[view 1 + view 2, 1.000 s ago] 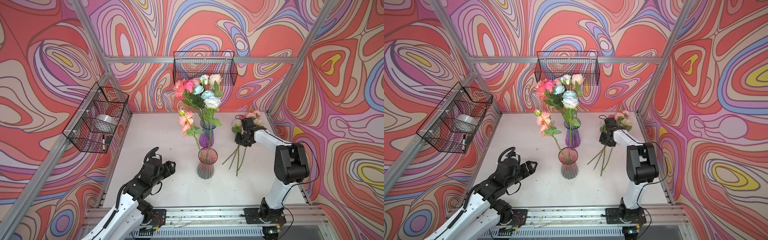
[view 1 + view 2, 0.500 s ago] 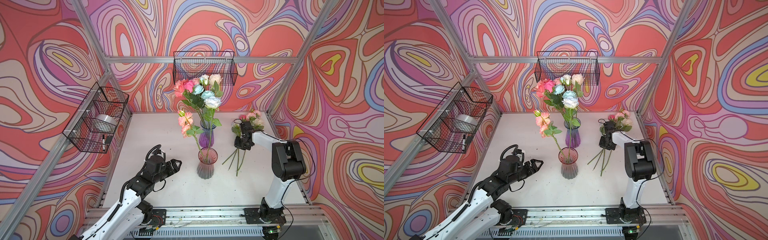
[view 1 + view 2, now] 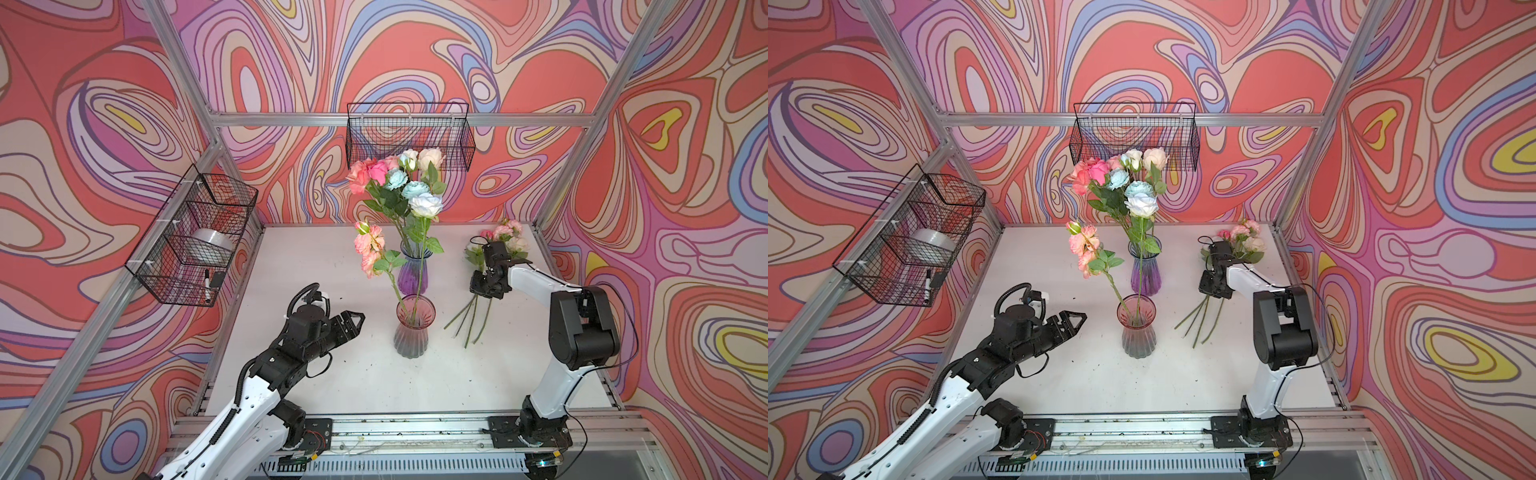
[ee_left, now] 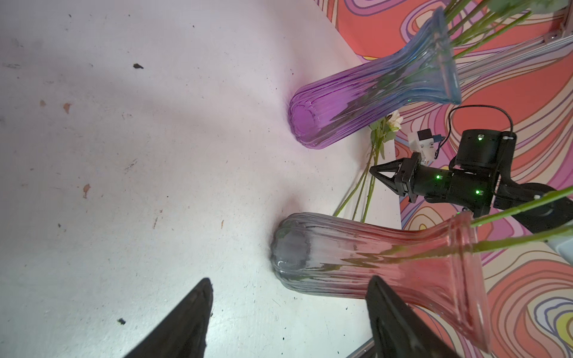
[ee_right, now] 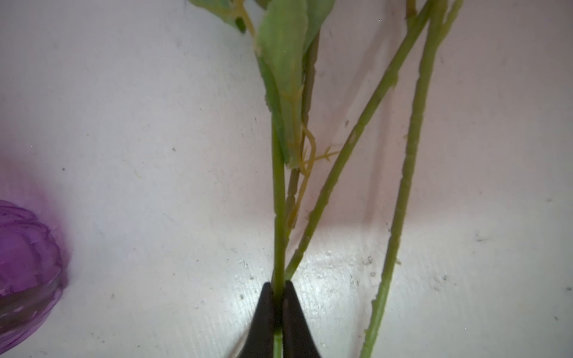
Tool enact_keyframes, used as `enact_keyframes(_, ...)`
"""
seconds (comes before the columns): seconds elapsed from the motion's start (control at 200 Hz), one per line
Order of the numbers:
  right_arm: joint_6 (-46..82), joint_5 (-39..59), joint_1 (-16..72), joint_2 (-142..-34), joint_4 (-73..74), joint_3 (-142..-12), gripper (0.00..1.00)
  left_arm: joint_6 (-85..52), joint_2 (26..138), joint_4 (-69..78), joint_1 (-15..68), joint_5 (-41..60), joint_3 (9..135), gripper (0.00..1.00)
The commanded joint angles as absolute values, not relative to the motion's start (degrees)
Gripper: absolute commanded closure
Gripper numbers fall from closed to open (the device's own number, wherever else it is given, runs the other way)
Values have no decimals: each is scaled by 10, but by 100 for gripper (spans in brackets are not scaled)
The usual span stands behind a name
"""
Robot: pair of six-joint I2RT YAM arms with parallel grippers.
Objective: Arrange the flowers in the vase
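In the right wrist view the right gripper [image 5: 278, 288] is seen clamped on one thin green stem [image 5: 279, 217], with the jaws pressed together around it. Other stems [image 5: 403, 192] are laid just beside it on the white table [image 5: 124, 124]. In both top views the right gripper [image 3: 485, 291] is found right of centre, lowered onto the loose flowers [image 3: 505, 237]. Their heads are pointed toward the back wall and their stem ends are fanned toward the front. The left gripper [image 3: 355, 322] is held above the table at lower left of centre, its jaws spread apart with nothing between them, aimed toward the pink vase [image 3: 411, 340]. One pink rose spray [image 3: 368, 245] is stood in that vase. Just behind it, the purple vase [image 3: 411, 274] is filled with a bunch of roses [image 3: 415, 191] in pink, white and pale blue.
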State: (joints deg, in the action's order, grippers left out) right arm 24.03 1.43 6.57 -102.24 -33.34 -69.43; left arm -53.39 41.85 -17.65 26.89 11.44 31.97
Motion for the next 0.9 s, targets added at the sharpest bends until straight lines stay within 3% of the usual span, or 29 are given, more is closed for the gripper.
enact_keyframes(0.0,236,24,67,-983,-343,-696,99,-526,427,-176,265,120,341,21)
enact_keyframes(0.265,235,52,67,-916,-338,-685,100,-500,433,-180,265,130,376,21)
enact_keyframes(0.621,250,79,74,-719,-261,-633,100,-417,399,-122,265,209,434,22)
enact_keyframes(0.896,268,110,105,-592,-196,-602,100,-389,387,-85,270,271,465,32)
